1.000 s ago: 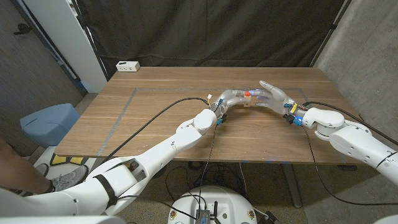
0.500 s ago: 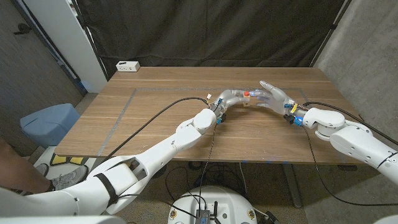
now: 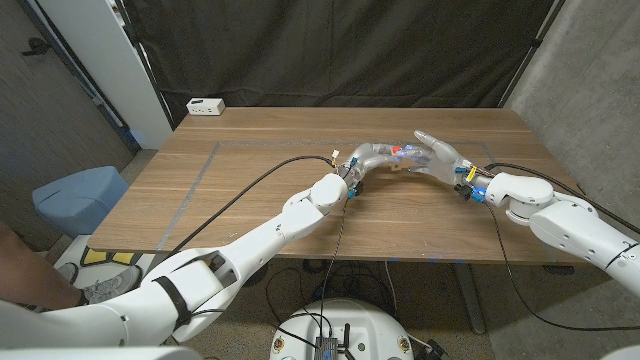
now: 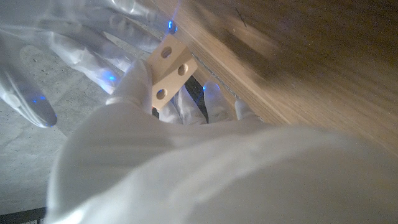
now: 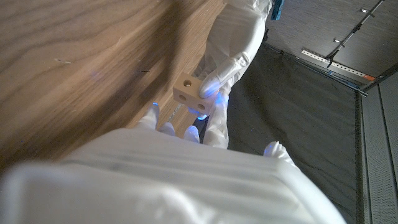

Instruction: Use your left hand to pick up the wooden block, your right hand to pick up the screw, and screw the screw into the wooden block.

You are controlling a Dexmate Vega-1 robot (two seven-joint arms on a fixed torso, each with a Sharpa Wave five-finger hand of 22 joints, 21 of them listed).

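Wooden bench (image 3: 250, 190) under me; my left robot hand (image 3: 372, 158) grips the wooden block (image 4: 166, 71), small, light, rigid, by its sides, holes exposed. My right robot hand (image 3: 436, 155) meets it; whether it holds the screw, I cannot tell

The wooden worktop (image 3: 270, 190) stands before a black curtain (image 3: 340, 50). A white power strip (image 3: 206, 106) lies at its far left corner. A grey concrete wall (image 3: 590, 90) rises on the right. A blue bin (image 3: 80, 195) sits on the floor at left.
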